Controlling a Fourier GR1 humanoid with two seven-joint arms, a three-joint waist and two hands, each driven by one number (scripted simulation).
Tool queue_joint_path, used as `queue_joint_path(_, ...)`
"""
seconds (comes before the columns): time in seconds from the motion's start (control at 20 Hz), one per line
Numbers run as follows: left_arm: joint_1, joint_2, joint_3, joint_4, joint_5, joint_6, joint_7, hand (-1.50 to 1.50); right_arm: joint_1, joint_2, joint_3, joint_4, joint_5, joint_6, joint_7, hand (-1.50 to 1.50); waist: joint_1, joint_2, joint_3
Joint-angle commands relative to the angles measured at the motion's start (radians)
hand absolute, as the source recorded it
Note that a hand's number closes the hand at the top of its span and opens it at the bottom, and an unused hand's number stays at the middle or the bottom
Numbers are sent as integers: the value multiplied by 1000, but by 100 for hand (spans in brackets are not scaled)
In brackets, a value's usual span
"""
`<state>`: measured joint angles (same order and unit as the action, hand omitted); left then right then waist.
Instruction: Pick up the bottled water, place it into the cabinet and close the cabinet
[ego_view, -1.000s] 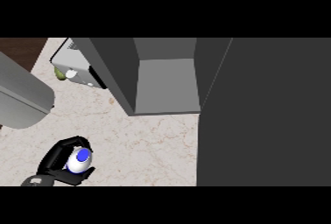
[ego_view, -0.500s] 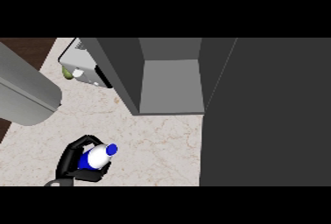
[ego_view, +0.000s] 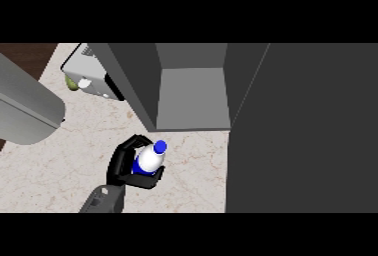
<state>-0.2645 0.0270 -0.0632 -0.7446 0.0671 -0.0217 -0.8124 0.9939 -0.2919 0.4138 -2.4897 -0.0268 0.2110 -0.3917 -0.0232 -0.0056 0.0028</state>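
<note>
The bottled water (ego_view: 150, 158), white with a blue cap, is tilted with its cap pointing up-right. My left hand (ego_view: 125, 167) is shut on it, fingers curled round its left side and thumb under it, above the counter (ego_view: 81, 150). The bottle hangs just below the front edge of the open grey cabinet (ego_view: 192, 95), whose inside shelf shows bare. The cabinet's dark door (ego_view: 303, 130) stands swung open and fills the right side of the view. A grey rounded thing shows at the far left.
A white appliance (ego_view: 92, 75) with a small green thing (ego_view: 72, 82) beside it stands at the back left, next to the cabinet's side wall. The beige marbled counter runs left and below the bottle. Its wooden edge shows at the top left.
My left hand has carried the bottle up and to the right, closer to the cabinet's opening. The bottle has tipped so its cap points toward the cabinet.
</note>
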Motion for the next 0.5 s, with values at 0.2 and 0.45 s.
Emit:
queue_joint_path(0.2, -101, -27, -290, -173, 203, 281, 258, 150, 27, -12, -1, -115, -21, -16, 43, -150, -2, 3, -4)
queue_joint_path(0.45, -302, -27, -311, -136, 302, 389, 381, 150, 20, -40, -82, -142, -110, 1, 54, -150, -11, 11, -4)
